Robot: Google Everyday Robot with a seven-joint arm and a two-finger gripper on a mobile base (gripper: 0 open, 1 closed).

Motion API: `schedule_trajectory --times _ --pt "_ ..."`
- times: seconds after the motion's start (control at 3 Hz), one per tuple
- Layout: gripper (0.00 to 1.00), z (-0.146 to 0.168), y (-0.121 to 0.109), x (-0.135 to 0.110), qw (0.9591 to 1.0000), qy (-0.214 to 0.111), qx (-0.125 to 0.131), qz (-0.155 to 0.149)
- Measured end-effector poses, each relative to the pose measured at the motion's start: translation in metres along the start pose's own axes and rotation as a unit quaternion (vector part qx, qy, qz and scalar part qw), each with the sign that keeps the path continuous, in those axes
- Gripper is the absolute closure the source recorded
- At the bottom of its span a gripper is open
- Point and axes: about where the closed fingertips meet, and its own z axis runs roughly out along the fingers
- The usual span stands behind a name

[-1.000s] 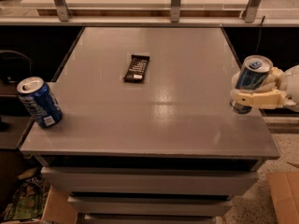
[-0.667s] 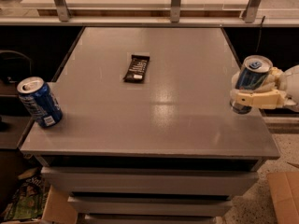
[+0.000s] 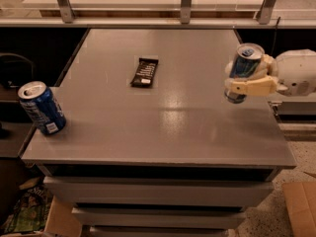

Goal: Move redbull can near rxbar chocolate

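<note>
The tool is at the right side of the worktop, reaching in from beyond the right edge, with its white rounded wrist housing just outside that edge. Its two cream fingers are closed around the redbull can, one across the near side of the can and the other behind it. The can leans a little, its silver top tipped towards the far right. Its base is over the worktop near the right edge, but whether it touches the surface cannot be told.

The rxbar chocolate lies flat on the worktop well to the left of the tool and slightly farther back. Its dark wrapper runs lengthwise front to back, with the pale patch at the near end. It is well apart from the gripped can, with bare grey surface between them.

Far to the left of the tool and nearer the front, a wider blue soda can stands tilted at the worktop's left edge. A cardboard box sits on the floor below the tool.
</note>
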Motion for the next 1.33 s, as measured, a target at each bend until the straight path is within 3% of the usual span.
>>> schedule_trajectory --times 0.67,1.33 --pt "1.00 0.075 -0.039 -0.007 0.9995 -0.018 -0.027 0.004" --pt "1.00 0.155 -0.063 -0.020 0.9969 -0.041 -0.067 0.010"
